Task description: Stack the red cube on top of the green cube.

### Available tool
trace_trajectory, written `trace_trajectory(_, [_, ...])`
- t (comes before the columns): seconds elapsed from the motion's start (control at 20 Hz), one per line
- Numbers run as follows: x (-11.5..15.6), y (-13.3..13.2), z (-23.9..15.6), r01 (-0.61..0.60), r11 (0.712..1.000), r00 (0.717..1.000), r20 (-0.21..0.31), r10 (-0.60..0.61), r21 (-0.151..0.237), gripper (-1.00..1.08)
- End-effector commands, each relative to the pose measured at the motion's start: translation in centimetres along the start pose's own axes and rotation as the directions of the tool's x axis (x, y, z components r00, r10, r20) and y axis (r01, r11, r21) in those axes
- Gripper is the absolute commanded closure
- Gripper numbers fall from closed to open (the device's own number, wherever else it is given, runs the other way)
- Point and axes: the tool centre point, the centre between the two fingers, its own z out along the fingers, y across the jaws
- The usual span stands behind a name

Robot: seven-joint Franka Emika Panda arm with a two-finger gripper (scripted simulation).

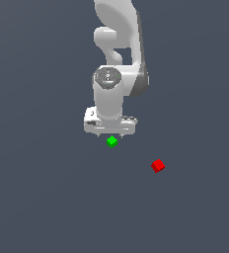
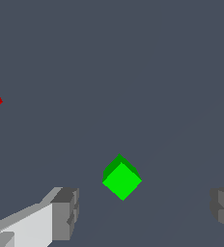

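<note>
The red cube (image 1: 158, 165) sits alone on the flat gray worktop (image 1: 47, 197). It is nearest the camera in the exterior view and lies off toward that view's right. Nothing touches it. In the wrist view only a corner of it shows, because the picture edge cuts off the rest.

The green cube (image 1: 112, 141) is a little farther back. It sits on the worktop too, turned so a corner points forward. The two cubes are well apart, with bare gray worktop between them.

The white gripper (image 1: 110, 132) hangs right over the green cube. In the exterior view its wide body hides most of the fingers, so they are hard to see there. In the wrist view, one gray finger (image 2: 65, 212) shows on one side and another finger shows on the other side, partly cut off by the picture edge. There is a wide gap between them, so the gripper is spread apart and holds nothing. The green cube shows in that gap, and neither finger touches it.

Behind the gripper the big white arm (image 1: 119, 44) goes up and out of the top of the exterior view, so its far end is cut off.

No edge or corner of the worktop shows in either view. Open gray worktop lies all around both cubes.
</note>
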Motion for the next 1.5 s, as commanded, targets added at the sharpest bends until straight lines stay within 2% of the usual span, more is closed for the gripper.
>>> trace_trajectory(0.0, [0.0,0.0,0.0,0.0,1.0,1.0,0.0,0.0,0.0,-0.92])
trace_trajectory(0.3, [0.7,-1.1,0.4,0.024,1.0,1.0,-0.003,-0.024,0.0,-0.92])
trace_trajectory(0.55, [2.2,-3.6,1.3,0.08,0.997,0.997,-0.01,-0.08,0.001,-0.92])
trace_trajectory(0.9, [5.1,-9.6,3.2,0.206,0.978,0.978,-0.027,-0.206,0.0,-0.92])
trace_trajectory(1.2, [7.2,-15.9,5.0,0.33,0.944,0.943,-0.042,-0.33,-0.005,-0.92])
trace_trajectory(1.45, [8.1,-19.6,6.0,0.4,0.917,0.915,-0.051,-0.4,-0.01,-0.92])
